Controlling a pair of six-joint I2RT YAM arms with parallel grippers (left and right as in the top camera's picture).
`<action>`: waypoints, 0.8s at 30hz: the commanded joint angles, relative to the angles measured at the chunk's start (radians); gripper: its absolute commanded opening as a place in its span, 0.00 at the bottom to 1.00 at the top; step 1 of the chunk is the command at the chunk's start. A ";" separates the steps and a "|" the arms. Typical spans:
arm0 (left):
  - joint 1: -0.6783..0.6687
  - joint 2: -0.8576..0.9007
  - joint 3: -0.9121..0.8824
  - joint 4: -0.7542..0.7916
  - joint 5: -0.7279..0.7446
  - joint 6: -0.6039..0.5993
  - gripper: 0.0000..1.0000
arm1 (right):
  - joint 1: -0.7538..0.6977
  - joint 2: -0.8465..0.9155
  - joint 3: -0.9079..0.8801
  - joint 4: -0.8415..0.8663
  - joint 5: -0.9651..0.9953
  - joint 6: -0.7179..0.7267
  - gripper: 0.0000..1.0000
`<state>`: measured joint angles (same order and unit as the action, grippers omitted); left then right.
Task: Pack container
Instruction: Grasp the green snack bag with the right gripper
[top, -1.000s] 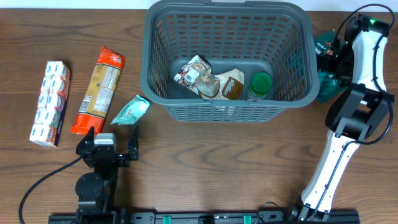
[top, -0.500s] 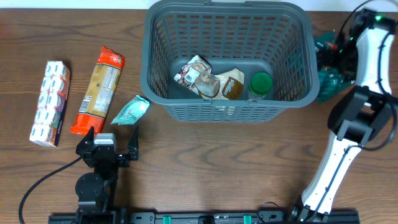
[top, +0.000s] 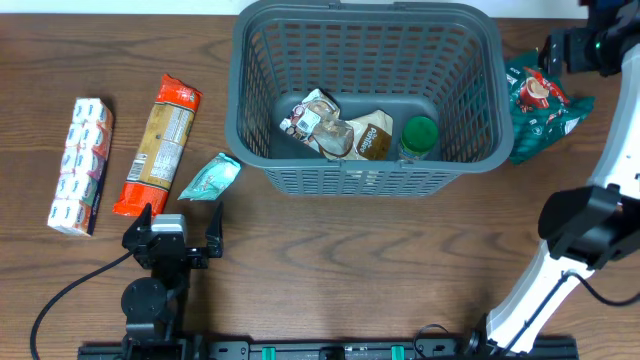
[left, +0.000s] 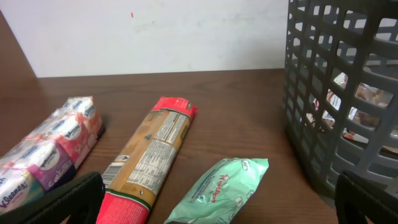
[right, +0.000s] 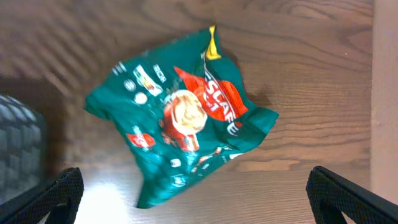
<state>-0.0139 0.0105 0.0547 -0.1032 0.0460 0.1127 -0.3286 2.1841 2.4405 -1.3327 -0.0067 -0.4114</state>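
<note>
Container (top: 365, 180) location, contents? — K
One grey basket, back-centre of table (top: 350, 260). Three items inside that I can make out: one white-brown pouch (top: 312, 118), one brown packet (top: 372, 138), one green-lidded jar (top: 420, 132). — R
Outside? — K
Four. Left of container: one tissue multipack (top: 82, 165), one long orange packet (top: 157, 145), one mint pouch (top: 210, 177) nearest it. Right of container: one green coffee bag (top: 540, 100). — R
Grippers? — K
Two. Left gripper (top: 178, 228) front-left of container, near mint pouch, jaws wide apart, holding nothing. Right gripper (right: 199, 202) over coffee bag, right of container, jaws wide apart, empty too. — R
</note>
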 joint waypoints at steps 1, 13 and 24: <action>0.005 -0.006 -0.029 -0.011 -0.005 0.014 0.99 | -0.009 0.032 -0.010 0.013 0.044 -0.146 0.99; 0.005 -0.006 -0.029 -0.011 -0.005 0.014 0.99 | -0.056 0.140 -0.016 0.017 -0.037 -0.233 0.99; 0.005 -0.006 -0.029 -0.011 -0.005 0.014 0.99 | -0.043 0.355 -0.016 -0.003 -0.112 -0.233 0.99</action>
<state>-0.0139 0.0105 0.0547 -0.1032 0.0460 0.1127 -0.3828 2.5248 2.4229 -1.3369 -0.0666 -0.6258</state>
